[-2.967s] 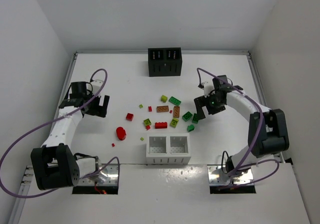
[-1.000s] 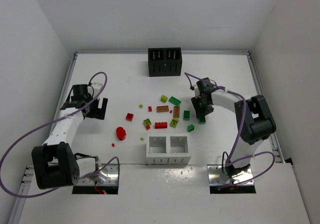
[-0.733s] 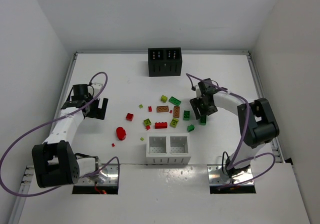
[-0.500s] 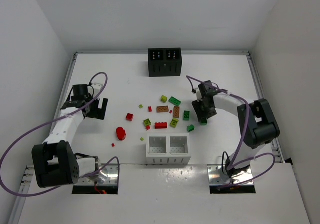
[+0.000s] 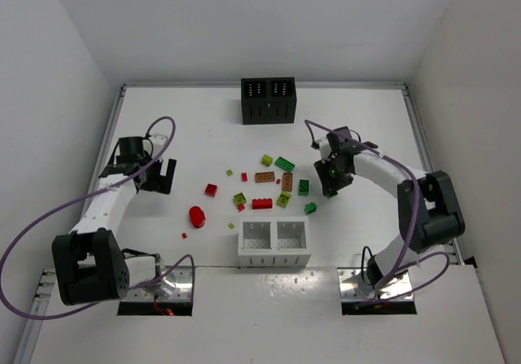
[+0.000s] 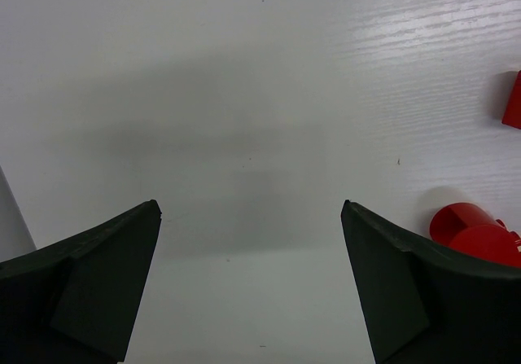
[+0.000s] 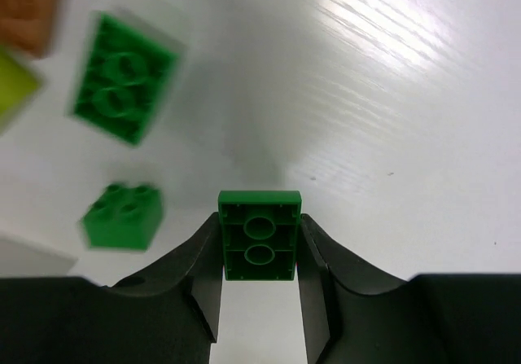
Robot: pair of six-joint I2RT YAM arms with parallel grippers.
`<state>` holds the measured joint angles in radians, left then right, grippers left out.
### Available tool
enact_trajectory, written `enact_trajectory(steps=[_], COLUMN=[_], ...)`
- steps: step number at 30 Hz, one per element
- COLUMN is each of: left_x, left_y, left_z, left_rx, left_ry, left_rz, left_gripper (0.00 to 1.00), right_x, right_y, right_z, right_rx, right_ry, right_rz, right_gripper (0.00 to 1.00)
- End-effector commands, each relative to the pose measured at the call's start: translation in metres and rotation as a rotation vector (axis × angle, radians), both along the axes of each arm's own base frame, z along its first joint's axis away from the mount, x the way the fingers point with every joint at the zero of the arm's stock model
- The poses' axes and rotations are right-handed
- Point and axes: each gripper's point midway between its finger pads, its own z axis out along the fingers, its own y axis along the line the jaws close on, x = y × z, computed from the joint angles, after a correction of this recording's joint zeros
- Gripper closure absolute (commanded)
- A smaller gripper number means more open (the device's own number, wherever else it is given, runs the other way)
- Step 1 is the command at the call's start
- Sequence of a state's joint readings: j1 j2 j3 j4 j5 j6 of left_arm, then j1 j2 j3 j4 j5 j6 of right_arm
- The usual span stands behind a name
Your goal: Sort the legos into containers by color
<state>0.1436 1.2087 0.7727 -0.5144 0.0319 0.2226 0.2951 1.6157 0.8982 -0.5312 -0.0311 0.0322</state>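
Right fingers (image 7: 199, 278) pinching green lego (image 7: 260, 235), sides hidden

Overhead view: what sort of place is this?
Probably a robot lab test cell: white walls enclose a white table, two cabled arms are bolted at its near edge, and the right claw grips a green lego beside scattered legos.
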Motion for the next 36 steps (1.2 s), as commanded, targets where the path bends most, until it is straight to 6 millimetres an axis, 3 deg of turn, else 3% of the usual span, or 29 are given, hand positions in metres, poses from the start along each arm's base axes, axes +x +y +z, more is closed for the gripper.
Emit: enact_trajectory(steps=[1, 5, 9, 11, 12, 19, 27, 33, 36], left_x=[0.007, 0.008, 0.011, 0.014, 0.014, 0.021, 0.021, 0.017, 0.017], left_y=[-0.005, -0.014, -0.019, -0.021, -0.023, -0.026, -0.027, -0.028, -0.028], left_z=[0.007, 0.01, 0.014, 0.014, 0.014, 0.02, 0.024, 0.033, 0.033], left_rx=[-0.023, -0.059, -0.077, -0.085, -0.094, -0.099, -0.097, -0.087, -0.087], left_ry=[-0.039, -0.054, -0.067, -0.067, -0.068, -0.087, -0.1, -0.123, -0.123], left_rz=[-0.014, -0.053, -0.083, -0.088, -0.095, -0.111, -0.126, -0.134, -0.134], left_gripper=[0.0, 0.0, 0.0, 0.0, 0.0, 0.0, 0.0, 0.0, 0.0], right_x=[0.025, 0.018, -0.017, -0.033, -0.05, -0.104, -0.152, -0.154, -0.146], right_y=[0.041, 0.072, 0.102, 0.112, 0.123, 0.158, 0.165, 0.165, 0.167], right_z=[0.072, 0.123, 0.163, 0.173, 0.178, 0.172, 0.139, 0.131, 0.129], right_rx=[0.195, 0.301, 0.388, 0.404, 0.424, 0.407, 0.349, 0.313, 0.287], right_ry=[-0.139, -0.19, -0.219, -0.238, -0.237, -0.215, -0.133, -0.154, -0.177], right_rz=[0.173, 0.343, 0.554, 0.639, 0.695, 0.949, 1.126, 1.146, 1.136], right_gripper=[0.97, 1.0, 1.0, 1.0, 1.0, 1.0, 1.0, 0.97, 0.94])
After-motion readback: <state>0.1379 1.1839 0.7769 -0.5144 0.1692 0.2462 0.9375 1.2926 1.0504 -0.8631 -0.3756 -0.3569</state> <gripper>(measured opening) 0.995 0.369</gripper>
